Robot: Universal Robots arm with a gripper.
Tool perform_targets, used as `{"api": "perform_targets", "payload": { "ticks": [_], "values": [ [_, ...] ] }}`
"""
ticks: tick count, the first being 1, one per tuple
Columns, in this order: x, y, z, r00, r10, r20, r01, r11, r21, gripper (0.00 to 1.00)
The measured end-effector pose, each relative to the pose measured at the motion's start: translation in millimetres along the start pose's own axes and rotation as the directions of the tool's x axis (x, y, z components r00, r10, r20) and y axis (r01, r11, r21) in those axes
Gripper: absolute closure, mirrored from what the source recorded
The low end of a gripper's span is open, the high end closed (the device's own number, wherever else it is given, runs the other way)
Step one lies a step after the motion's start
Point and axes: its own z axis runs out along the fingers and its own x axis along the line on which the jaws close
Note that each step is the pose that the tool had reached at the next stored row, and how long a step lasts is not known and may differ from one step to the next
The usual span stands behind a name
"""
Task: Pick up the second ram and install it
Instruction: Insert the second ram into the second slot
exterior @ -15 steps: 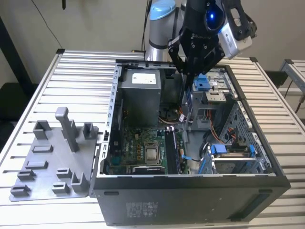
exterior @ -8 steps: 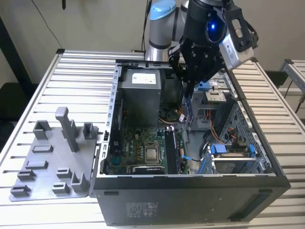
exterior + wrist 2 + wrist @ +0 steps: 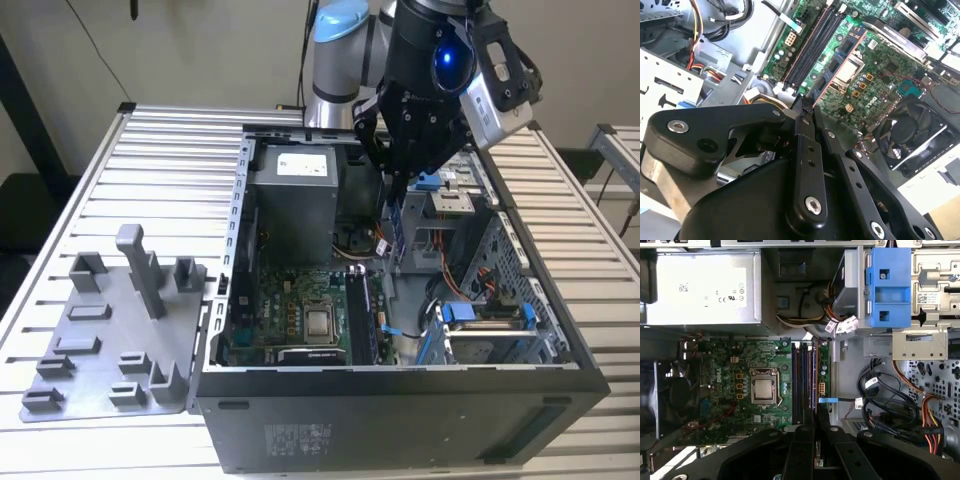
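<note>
The pick-up looks done and the install is not. At the upper centre of the exterior view the gripper [image 3: 393,190] hangs inside the open computer case [image 3: 400,430], its fingers pinched together on the second ram [image 3: 396,235], which hangs on edge below them. In the second wrist view the stick reaches out from the fingertips over the memory slots [image 3: 807,47], apart from them as far as I can judge, so seating it remains to be done. Whether a neighbouring slot already holds a stick I cannot tell. The case lies on its side on the slatted table [image 3: 80,180] and fills the middle and right of the frame. It holds the grey power supply [image 3: 290,200] toward the top, the green motherboard [image 3: 290,310] with its bare processor [image 3: 320,322] below that, and to the right a drive cage [image 3: 480,320] with blue fittings and loose cabling. At the lower left of the frame, just beside the case, lies a grey fixture plate [image 3: 100,330] carrying several upright blocks.
</note>
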Motion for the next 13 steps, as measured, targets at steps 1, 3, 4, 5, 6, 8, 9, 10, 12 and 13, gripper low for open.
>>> {"api": "perform_targets", "payload": {
  "ticks": [1, 3, 4, 5, 6, 8, 9, 10, 12, 13],
  "values": [
    [0.0, 0.0, 0.0, 1.0, 0.0, 0.0, 0.0, 1.0, 0.0001, 0.86],
    [0.0, 0.0, 0.0, 1.0, 0.0, 0.0, 0.0, 1.0, 0.0, 0.86],
    [0.0, 0.0, 0.1, 1.0, 0.0, 0.0, 0.0, 1.0, 0.0, 0.86],
    [0.0, 0.1, 0.3, 1.0, 0.0, 0.0, 0.0, 1.0, -0.0001, 0.86],
    [0.0, 0.3, 0.6, 1.0, 0.0, 0.0, 0.0, 1.0, -0.0001, 0.86],
    [0.0, 1.2, 1.2, 1.0, 0.0, 0.0, 0.0, 1.0, 0.0013, 0.86],
    [0.1, 1.8, 1.9, 1.0, 0.0, 0.0001, 0.0, 1.0, 0.0019, 0.86],
    [0.1, 2.6, 2.7, 1.0, 0.0, 0.0007, 0.0, 1.0, 0.0026, 0.86],
    [0.0, 3.1, 4.4, 1.0, 0.0, 0.0016, 0.0, 1.0, 0.0027, 0.86],
    [0.1, 3.1, 4.4, 1.0, 0.0, 0.0017, 0.0, 1.0, 0.0028, 0.86]
  ]
}}
